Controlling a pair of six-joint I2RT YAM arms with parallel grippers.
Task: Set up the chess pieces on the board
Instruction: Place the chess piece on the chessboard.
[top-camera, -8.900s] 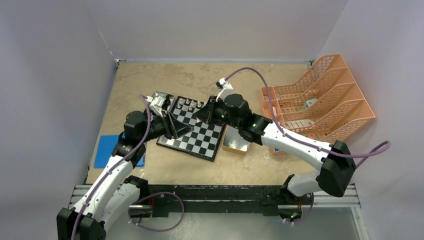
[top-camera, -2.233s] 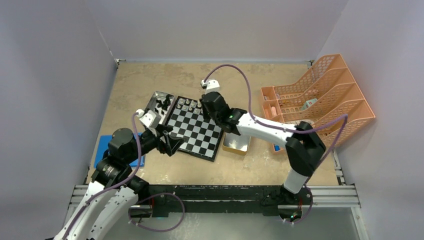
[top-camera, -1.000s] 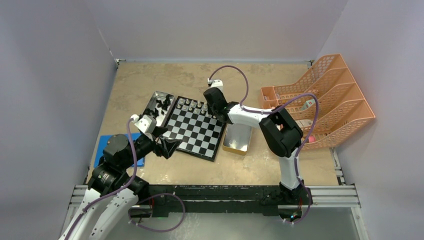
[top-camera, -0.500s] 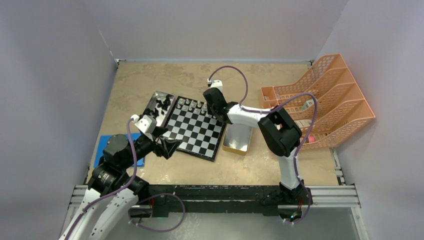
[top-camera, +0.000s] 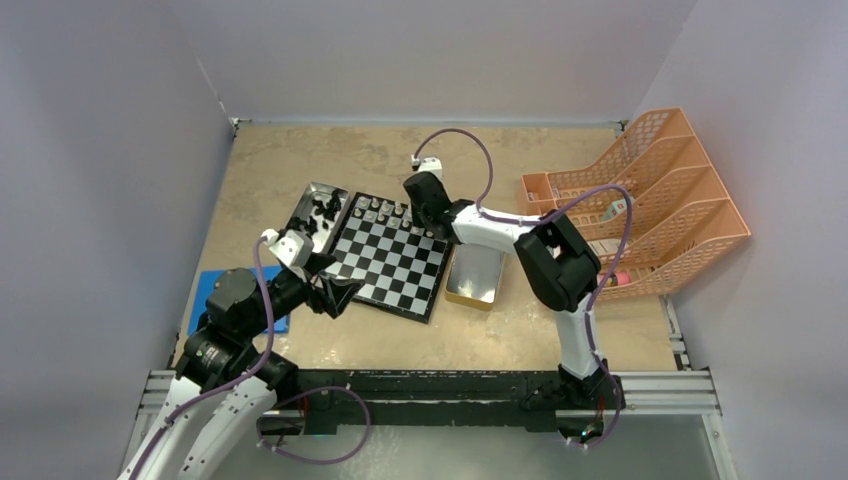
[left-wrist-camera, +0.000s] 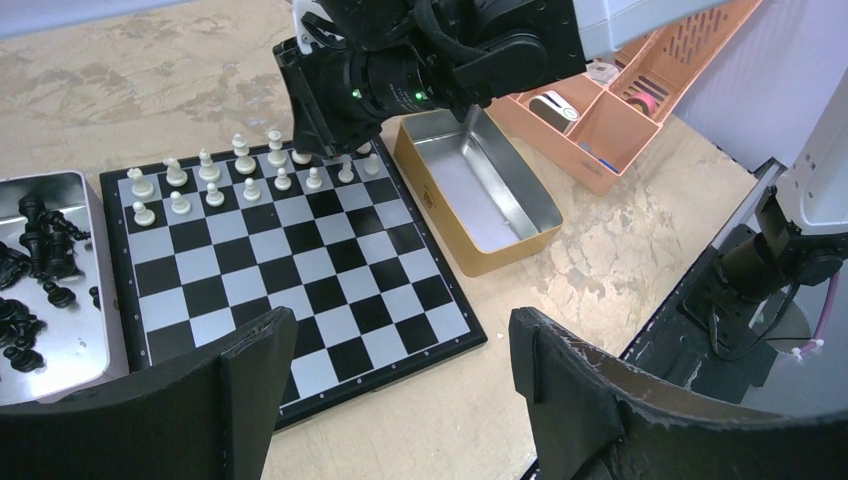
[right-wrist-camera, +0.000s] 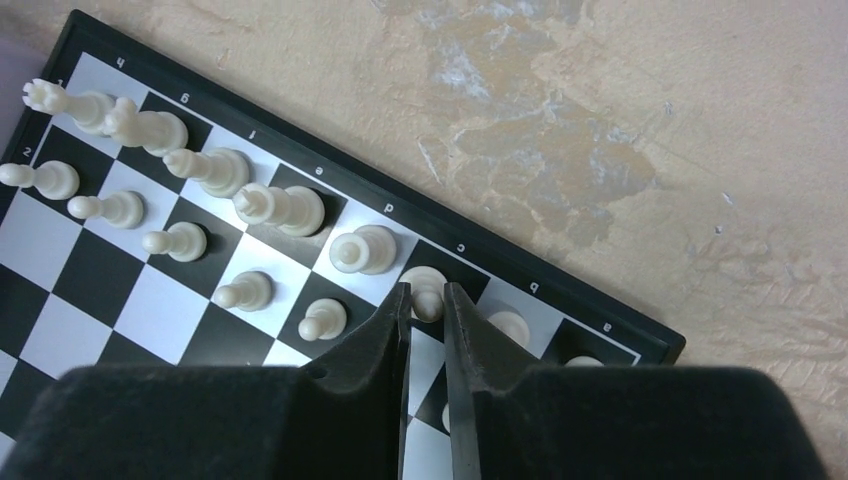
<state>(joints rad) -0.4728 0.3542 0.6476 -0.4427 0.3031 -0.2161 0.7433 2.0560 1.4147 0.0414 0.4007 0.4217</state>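
While the right gripper (right-wrist-camera: 424, 306) stands tips-down over the far row of the board (left-wrist-camera: 330, 255), the chief hazard is a toppled piece. Its jaws flank a white piece (right-wrist-camera: 428, 284) on the back-row square lettered c, with neighbours close on both sides.

Likely causes, as judged:
- a lift with one finger dragging on the piece;
- a sideways exit that clips the adjoining men;
- a release before the base sits flat on its square.

Right gripper: jaws a narrow slot apart, the white piece's top between the tips. Whether the fingers press it or stand just free cannot be told.

Left gripper (left-wrist-camera: 400, 330): jaws wide apart, holding nothing, hovering by the board's near edge, well apart from the pieces.

White pieces (left-wrist-camera: 210, 180): two upright rows along the board's far side. The end by the right gripper is partly hidden.

Black pieces (left-wrist-camera: 35, 240): none on the board. They lie heaped in the tray (left-wrist-camera: 70, 350) just beside it, on the left arm's side.

Tin (left-wrist-camera: 480, 190): open, on the tabletop (top-camera: 300, 160) beside the board's other side.
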